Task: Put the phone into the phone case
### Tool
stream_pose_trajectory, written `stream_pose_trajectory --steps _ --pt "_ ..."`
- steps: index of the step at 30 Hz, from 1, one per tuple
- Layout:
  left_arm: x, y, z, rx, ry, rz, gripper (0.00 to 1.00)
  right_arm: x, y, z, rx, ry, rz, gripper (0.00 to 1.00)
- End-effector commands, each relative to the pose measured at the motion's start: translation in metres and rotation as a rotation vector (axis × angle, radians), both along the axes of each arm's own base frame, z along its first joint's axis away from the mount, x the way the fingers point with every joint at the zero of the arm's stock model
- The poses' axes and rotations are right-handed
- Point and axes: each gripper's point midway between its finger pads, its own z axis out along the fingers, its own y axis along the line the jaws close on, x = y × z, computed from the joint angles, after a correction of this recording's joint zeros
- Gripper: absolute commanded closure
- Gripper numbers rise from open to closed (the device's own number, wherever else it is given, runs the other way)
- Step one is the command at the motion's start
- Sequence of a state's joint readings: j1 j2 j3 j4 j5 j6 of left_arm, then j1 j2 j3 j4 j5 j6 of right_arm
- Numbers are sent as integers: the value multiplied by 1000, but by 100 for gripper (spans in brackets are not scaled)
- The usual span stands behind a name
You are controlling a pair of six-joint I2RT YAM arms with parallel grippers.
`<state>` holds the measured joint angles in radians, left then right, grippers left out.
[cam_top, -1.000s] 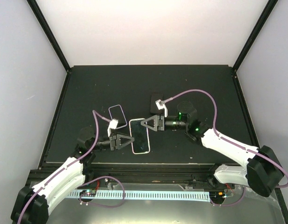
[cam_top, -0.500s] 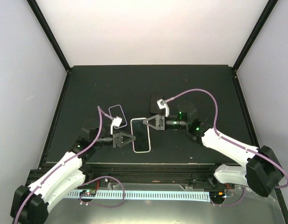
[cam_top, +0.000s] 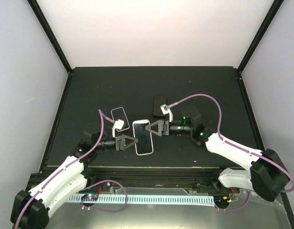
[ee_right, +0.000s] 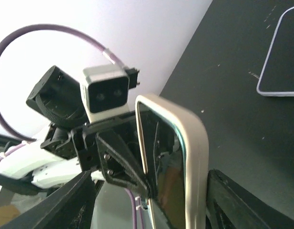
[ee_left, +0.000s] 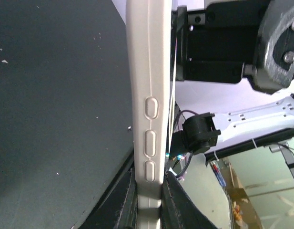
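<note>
Black left claw (cam_top: 135, 141) is clamped hard on the near end of the cream plastic phone case (ee_left: 149, 95). Its fingers (ee_left: 122, 212) squeeze both faces, w/ the side buttons facing its cam. Dark glossy phone (cam_top: 143, 138) sits inside the rim, held face-up over the black table (cam_top: 89, 90) btwn the 2 arms. Just behind the left claw a white-rimmed dark slab (cam_top: 120, 115) lies flat. Further right a small black block (cam_top: 160, 101) sits on the table. Right claw (cam_top: 149, 128) is at the case's upper right edge, jaws spread wide, one finger (ee_right: 77, 200) each side of it, gripping nothing. Half a sec ago that claw looked pinched in at the same corner; now it's let go. Case approx same spot.
</note>
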<state>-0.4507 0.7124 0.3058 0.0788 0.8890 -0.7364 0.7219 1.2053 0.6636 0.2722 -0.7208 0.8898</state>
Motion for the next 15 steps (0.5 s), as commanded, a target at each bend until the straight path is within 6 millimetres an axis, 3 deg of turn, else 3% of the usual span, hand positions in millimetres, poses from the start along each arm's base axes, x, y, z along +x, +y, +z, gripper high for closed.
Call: stream_pose_trajectory --steps 1,7,15 --pt "15 5 33 -66 -88 93 98 -17 4 2 65 20 95 34" --pt "24 10 44 -69 -137 161 98 -29 4 -17 72 93 156 34" --pt "37 16 49 -62 -158 235 99 -44 5 -38 56 166 219 43"
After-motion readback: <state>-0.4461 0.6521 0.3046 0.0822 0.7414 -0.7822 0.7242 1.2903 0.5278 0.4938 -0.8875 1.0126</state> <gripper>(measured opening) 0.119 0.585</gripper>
